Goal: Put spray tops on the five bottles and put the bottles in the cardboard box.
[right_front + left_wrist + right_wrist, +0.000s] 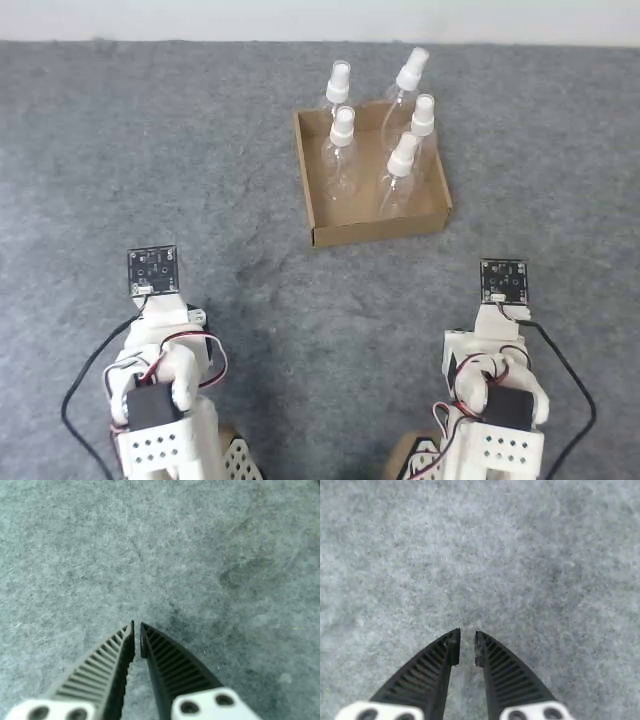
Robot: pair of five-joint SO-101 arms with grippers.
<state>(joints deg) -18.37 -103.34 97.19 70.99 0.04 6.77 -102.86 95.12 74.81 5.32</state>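
all five bottles (342,165) appear to stand upright in the cardboard box (378,231), each with a spray top (343,120) on, so the task looks finished. the sensible step now is to do nothing near the box, so that no bottle tips. the left gripper (137,628) and right gripper (466,641) hang narrow and empty over the grey tabletop (150,150). the box sits well apart from both, farther out ahead of them.

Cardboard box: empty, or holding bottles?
Holding: five clear bottles stand upright inside the cardboard box, each with a white spray top on.
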